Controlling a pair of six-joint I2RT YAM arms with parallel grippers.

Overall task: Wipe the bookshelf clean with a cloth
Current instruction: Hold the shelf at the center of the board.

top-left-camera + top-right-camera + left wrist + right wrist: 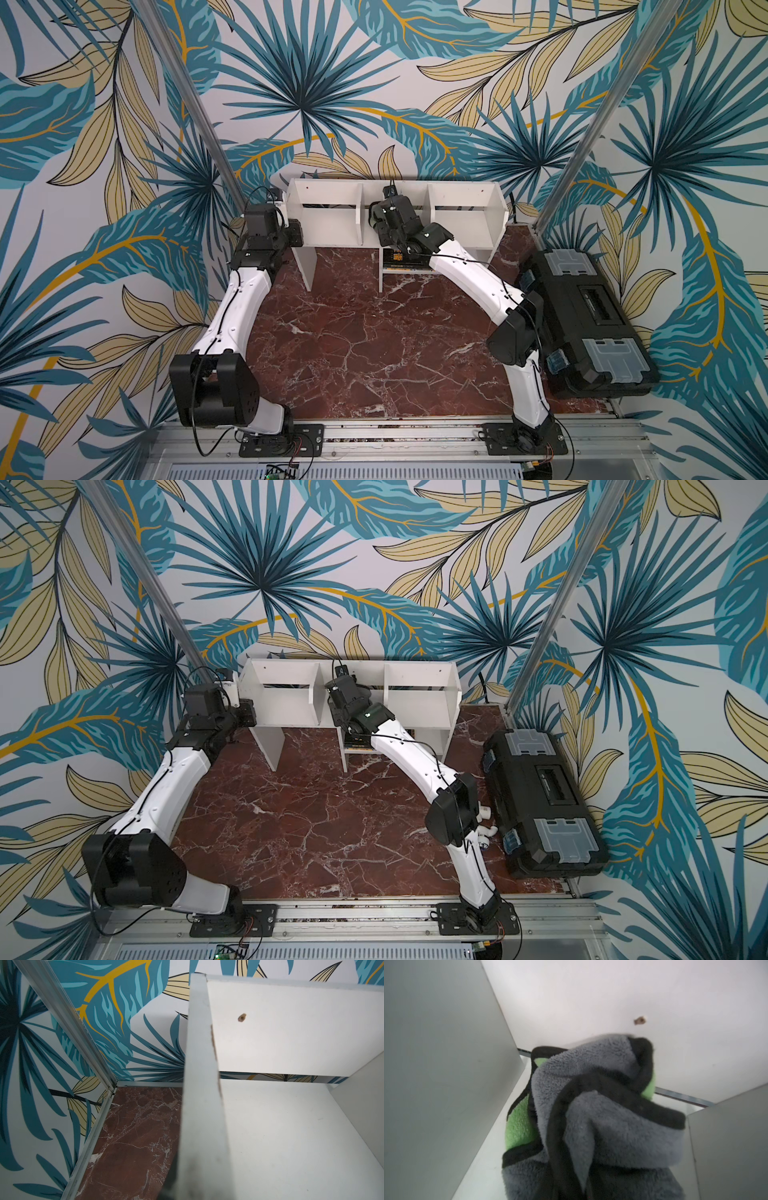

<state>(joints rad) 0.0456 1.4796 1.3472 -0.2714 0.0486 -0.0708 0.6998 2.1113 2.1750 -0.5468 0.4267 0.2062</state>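
The bookshelf [328,224] stands along the back edge of the bench. The right gripper [390,214] is inside its middle compartment with the cloth [591,1105]. The jaws are buried in the fabric, but from the way it bunches up around them I judge them clamped on it. The cloth sits on the compartment floor between the two dividers, its far fold close to the back board — whether it touches that board I cannot tell. The left gripper [296,232] looks closed on the left end panel, which should brace the unit against the push of the wipe.

To wipe well here, press down enough that the bunched cloth flattens and meets more of the floor. Then draw it in straight passes from the back board toward the front edge, running close along each divider so the corners are not skipped. Mind the loose folds — they could catch on a divider's edge.
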